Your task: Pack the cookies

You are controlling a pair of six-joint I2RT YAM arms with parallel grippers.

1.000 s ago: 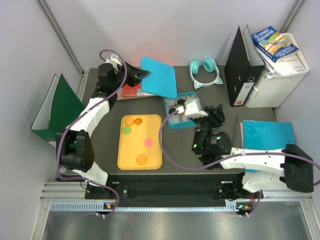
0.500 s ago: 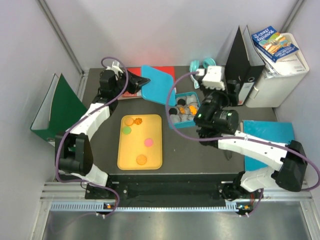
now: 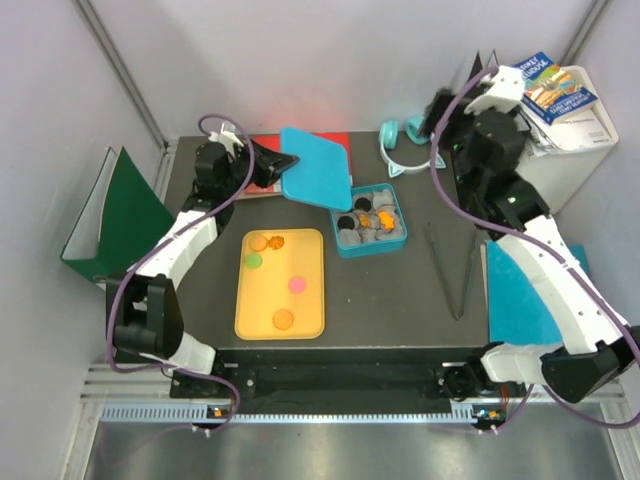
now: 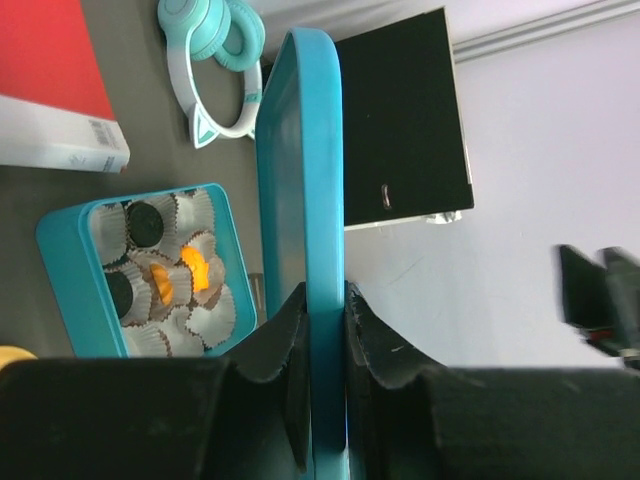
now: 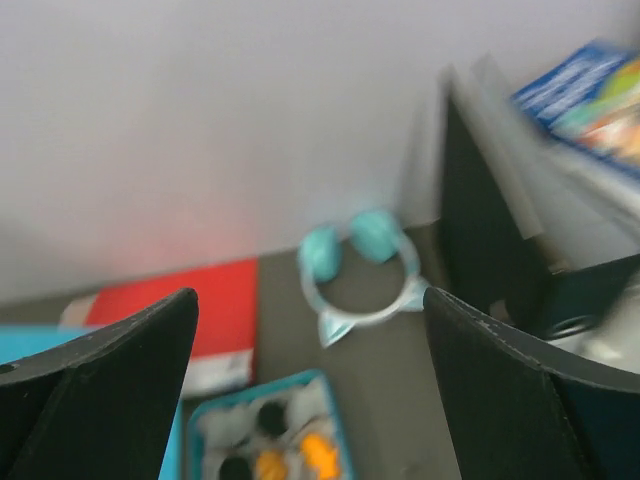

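The cookies are split between two places. Several lie on the yellow tray point(image 3: 243, 310): two orange point(image 3: 258, 242), one green point(image 3: 254, 260), one pink point(image 3: 297, 284), one orange point(image 3: 283, 319). More orange and black ones sit in paper cups in the teal box point(image 3: 394, 233), which also shows in the left wrist view point(image 4: 62, 262) and, blurred, in the right wrist view point(image 5: 198, 440). My left gripper point(image 3: 265, 165) point(image 4: 325, 325) is shut on the box's teal lid point(image 3: 320, 163) point(image 4: 300, 180), held off the table at the back. My right gripper point(image 3: 438, 112) point(image 5: 310, 300) is open, empty and raised high at the back right.
Metal tongs point(image 3: 450, 270) lie right of the box. Teal headphones point(image 3: 405, 140), a red book point(image 3: 262, 183), a black binder point(image 3: 478, 165) and a white box with a book point(image 3: 560, 130) line the back. A green folder point(image 3: 115, 215) stands left, a teal folder point(image 3: 530, 290) right.
My right arm has lifted away from the teal box and swung up to the back right, uncovering the box and the tongs. My left gripper still holds the lid and has shifted only slightly.
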